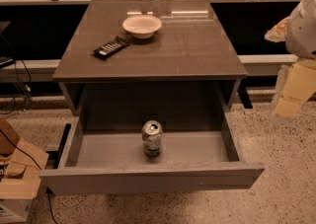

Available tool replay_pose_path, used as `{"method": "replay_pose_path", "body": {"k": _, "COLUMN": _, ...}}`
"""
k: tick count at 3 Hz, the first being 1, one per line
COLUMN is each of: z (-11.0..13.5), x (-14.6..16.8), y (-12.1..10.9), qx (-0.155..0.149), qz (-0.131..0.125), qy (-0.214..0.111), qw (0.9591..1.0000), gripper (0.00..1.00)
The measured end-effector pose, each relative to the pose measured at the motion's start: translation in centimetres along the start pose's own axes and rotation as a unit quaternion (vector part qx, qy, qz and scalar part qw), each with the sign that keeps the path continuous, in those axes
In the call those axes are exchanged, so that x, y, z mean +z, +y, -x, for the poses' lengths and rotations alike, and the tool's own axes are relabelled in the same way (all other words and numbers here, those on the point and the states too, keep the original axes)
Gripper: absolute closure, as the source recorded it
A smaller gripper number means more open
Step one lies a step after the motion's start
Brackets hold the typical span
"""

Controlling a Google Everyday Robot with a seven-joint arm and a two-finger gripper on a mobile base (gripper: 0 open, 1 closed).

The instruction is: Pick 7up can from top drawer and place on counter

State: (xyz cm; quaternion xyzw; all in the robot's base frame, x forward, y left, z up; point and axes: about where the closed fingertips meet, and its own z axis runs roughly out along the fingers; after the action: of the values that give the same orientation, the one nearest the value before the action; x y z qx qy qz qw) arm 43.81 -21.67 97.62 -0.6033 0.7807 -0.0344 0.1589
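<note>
The 7up can (152, 138) stands upright in the middle of the open top drawer (148, 179), close behind its front panel. The drawer is pulled out from under the counter (187, 45), a dark glossy tabletop. My gripper (288, 103) hangs at the right edge of the view, beside the counter's right side and over the floor. It is well to the right of the can and touches nothing.
A white bowl (142, 25) and a black wrapped snack bar lie on the counter's back left part. A cardboard box (15, 181) and cables sit on the speckled floor at the left. A ledge with railing posts runs behind the counter.
</note>
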Motion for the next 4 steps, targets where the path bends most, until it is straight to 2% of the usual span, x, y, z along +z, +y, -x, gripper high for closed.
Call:
{"method": "replay_pose_path", "body": {"k": 2, "z": 0.2, "x": 0.1, "y": 0.0, "qx": 0.003, "qz": -0.006, "qy": -0.008, "qw": 0.9999, "gripper": 0.00}}
{"method": "replay_pose_path", "body": {"k": 3, "z": 1.8, "x": 2.6, "y": 1.3, "qx": 0.006, "qz": -0.003, "qy": -0.048, "qw": 0.9988, "gripper": 0.00}}
{"method": "replay_pose_path", "body": {"k": 4, "z": 4.1, "x": 6.6, "y": 2.1, "qx": 0.013, "qz": 0.010, "qy": -0.115, "qw": 0.9932, "gripper": 0.00}}
